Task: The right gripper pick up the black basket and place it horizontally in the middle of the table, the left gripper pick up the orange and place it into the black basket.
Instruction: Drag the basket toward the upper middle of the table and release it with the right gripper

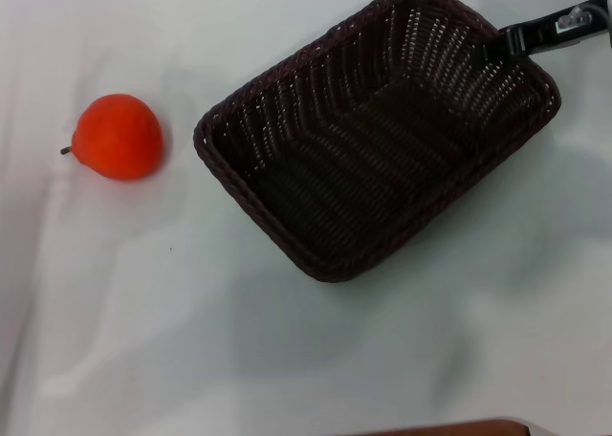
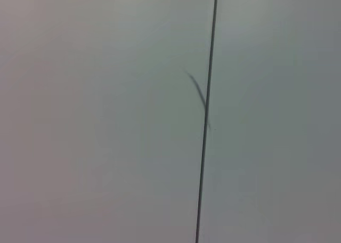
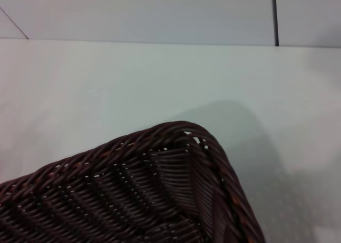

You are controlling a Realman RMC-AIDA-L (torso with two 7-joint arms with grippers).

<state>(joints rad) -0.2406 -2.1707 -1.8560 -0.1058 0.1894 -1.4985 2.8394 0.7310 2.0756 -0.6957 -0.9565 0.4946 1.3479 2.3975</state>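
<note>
The black basket (image 1: 378,135) lies at an angle on the table (image 1: 143,321), right of the middle, open side up and empty. My right gripper (image 1: 504,42) reaches in from the upper right, its slim dark jaws closing over the basket's far right rim. The right wrist view shows a corner of the basket (image 3: 160,200) close up, with none of my fingers in it. The orange (image 1: 117,137) sits on the table at the left, apart from the basket, its stem pointing left. My left gripper is out of view; the left wrist view shows only a pale surface.
A thin dark line (image 2: 206,115) crosses the pale surface in the left wrist view. A brown edge (image 1: 449,428) shows at the bottom of the head view. Bare table lies between the orange and the basket and in front of both.
</note>
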